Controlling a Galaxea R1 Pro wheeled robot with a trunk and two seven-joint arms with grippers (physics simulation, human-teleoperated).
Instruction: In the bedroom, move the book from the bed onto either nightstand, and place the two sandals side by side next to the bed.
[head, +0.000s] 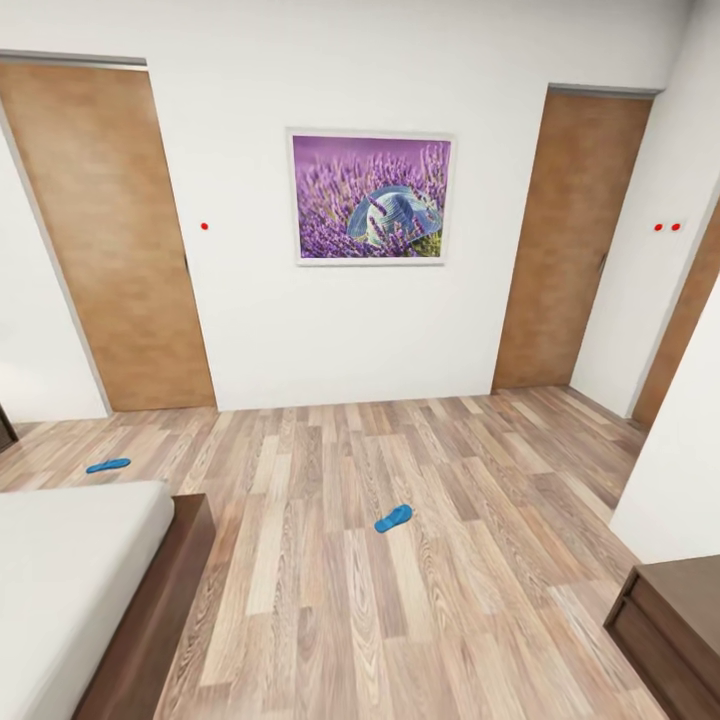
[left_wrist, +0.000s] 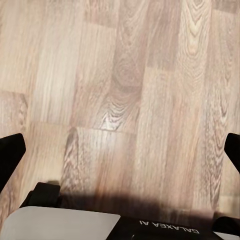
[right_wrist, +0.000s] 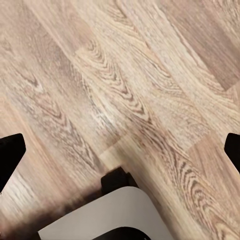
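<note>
Both sandals (head: 393, 518) (head: 108, 465) lie apart on the floor (head: 450, 560), seemingly beyond both spread-open grippers (left_wrist: 120, 150) (right_wrist: 120, 150).

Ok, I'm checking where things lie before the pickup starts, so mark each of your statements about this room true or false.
1. The two sandals lie apart on the floor, one sandal near the bed, the other sandal out in the open. True.
2. A book lies on the mattress. False: the visible part of the mattress shows no book.
3. A picture of purple flowers hangs between two wooden doors. True.
4. The left gripper holds a sandal. False: its fingers stand wide apart over bare planks.
5. The right gripper is open. True.
</note>
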